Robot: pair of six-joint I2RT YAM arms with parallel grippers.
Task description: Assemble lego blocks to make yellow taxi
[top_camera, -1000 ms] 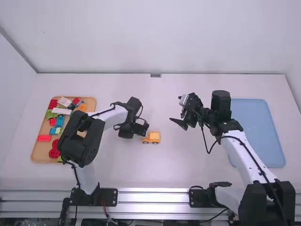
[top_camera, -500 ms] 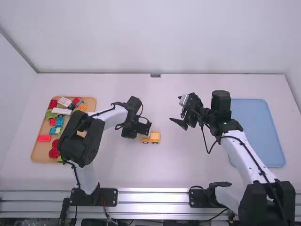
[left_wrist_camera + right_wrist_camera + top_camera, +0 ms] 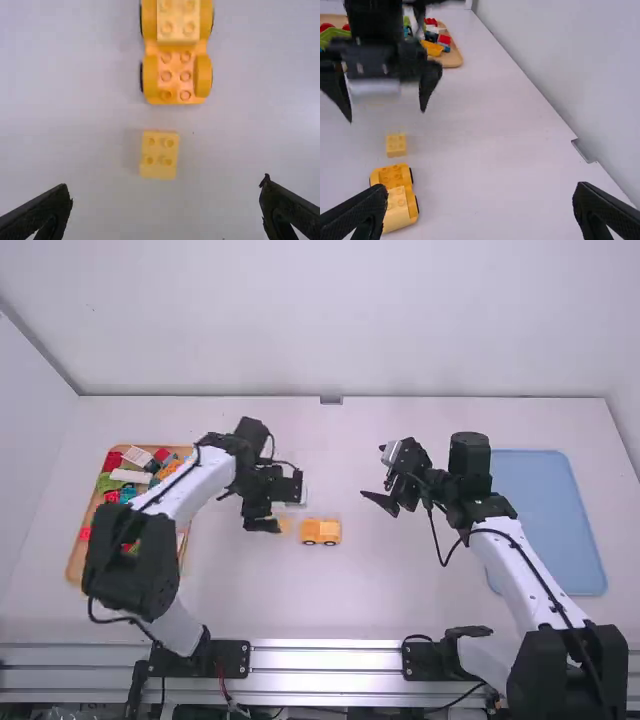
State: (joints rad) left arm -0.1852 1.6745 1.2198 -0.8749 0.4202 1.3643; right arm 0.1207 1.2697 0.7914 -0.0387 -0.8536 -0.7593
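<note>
The yellow taxi [image 3: 176, 80] stood part-built, the step likely fetching the loose yellow block [image 3: 159, 156], which the left gripper [image 3: 166, 184], spread and empty, needed to straddle and pinch.

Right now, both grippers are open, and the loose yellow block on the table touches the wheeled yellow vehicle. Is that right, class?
Not quite: the loose yellow block lies apart from the wheeled yellow vehicle, with table between them, as the left wrist view shows. The left gripper and right gripper are open.
</note>
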